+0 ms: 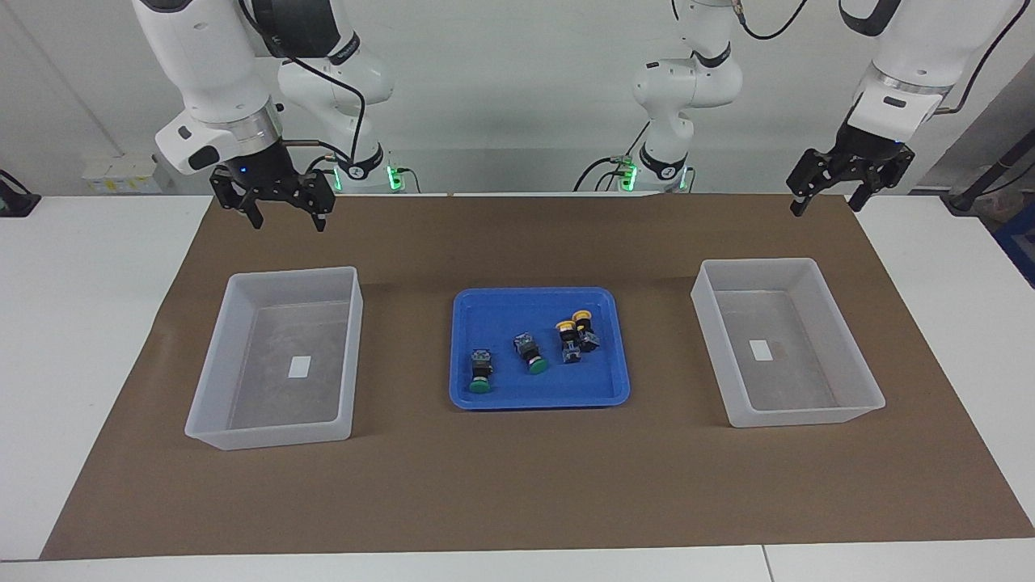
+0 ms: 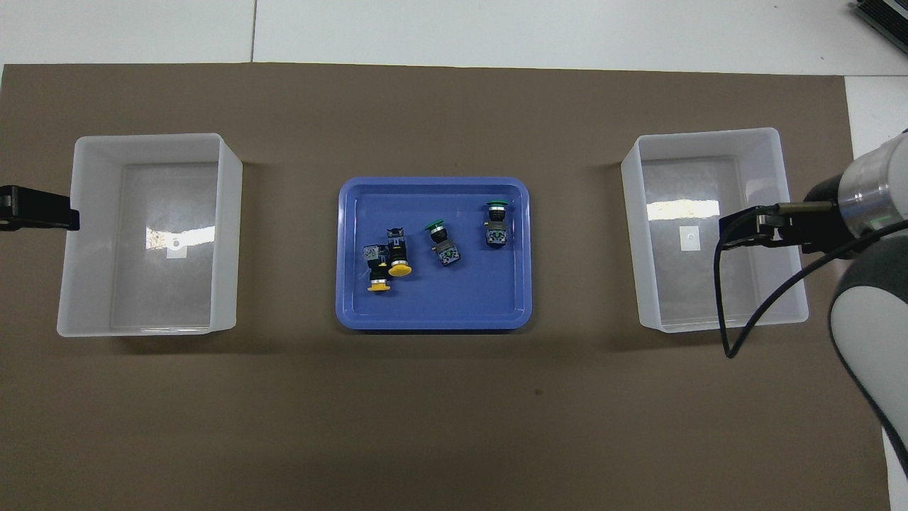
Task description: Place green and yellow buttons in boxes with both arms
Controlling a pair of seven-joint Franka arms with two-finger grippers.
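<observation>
Green and yellow buttons, 4 in all, lie on their sides in the blue tray point(image 1: 485, 305) at the middle of the counter, between the 2 boxes. In the facing view, the 2 green buttons point(image 1: 480, 370) point(image 1: 530, 353) sit toward the right arm's end of the tray, caps pointing away from the robots, long axes running roughly near-to-far; the 2 yellow buttons point(image 1: 567, 339) point(image 1: 585, 328) touch each other toward the left arm's end, caps pointing toward the robots. The right gripper point(image 1: 285, 213) hangs over the mat near one box point(image 1: 242, 301), fingers apart and holding nothing; the left gripper point(image 1: 826, 194) hangs by the other box point(image 1: 808, 272), likewise spread and free. By that layout, I judge green falls to the right arm, yellow to the left. In the overhead view, the yellow buttons point(image 2: 397, 255) point(image 2: 374, 268) show caps toward the robots, the green buttons point(image 2: 441, 242) point(image 2: 496, 223) caps away.
</observation>
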